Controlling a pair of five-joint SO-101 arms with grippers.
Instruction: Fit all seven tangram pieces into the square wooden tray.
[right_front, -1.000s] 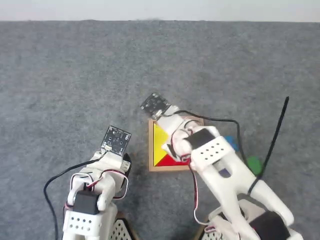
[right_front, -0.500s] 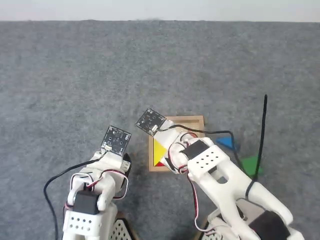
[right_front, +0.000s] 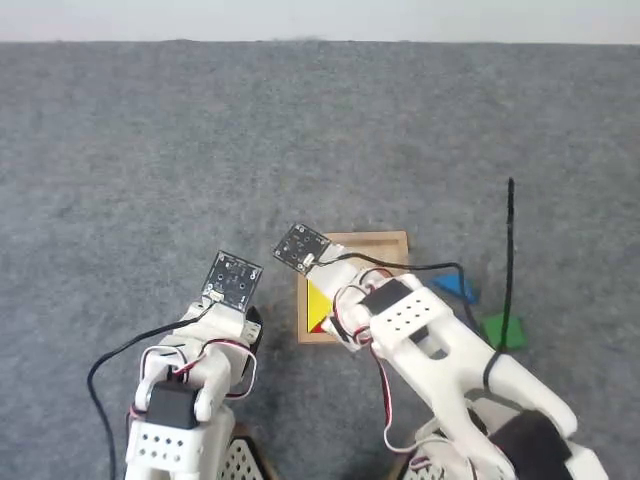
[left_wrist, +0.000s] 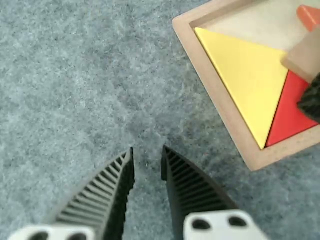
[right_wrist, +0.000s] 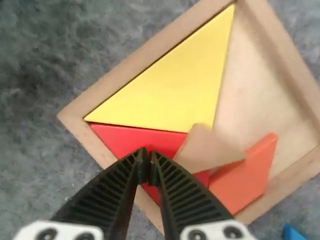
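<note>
The square wooden tray (right_front: 380, 238) lies in front of my right arm (right_front: 410, 320). It holds a large yellow triangle (right_wrist: 175, 92), a red triangle (right_wrist: 130, 137) and an orange piece (right_wrist: 245, 172). A tan piece (right_wrist: 207, 147) lies tilted on top of them. My right gripper (right_wrist: 145, 156) is shut with nothing in it, its tips over the red triangle beside the tan piece. My left gripper (left_wrist: 147, 155) hovers over bare carpet next to the tray (left_wrist: 217, 95), fingers slightly apart and holding nothing. A blue piece (right_front: 455, 287) and a green piece (right_front: 505, 331) lie on the carpet to the tray's right.
Grey carpet (right_front: 150, 150) covers the whole table, with wide free room to the left and toward the far edge. A black cable (right_front: 510, 250) stands up near the green piece. My left arm (right_front: 190, 390) rests at the near left.
My right arm has drawn back toward its base over the tray, uncovering the blue and green pieces. The left arm has not moved.
</note>
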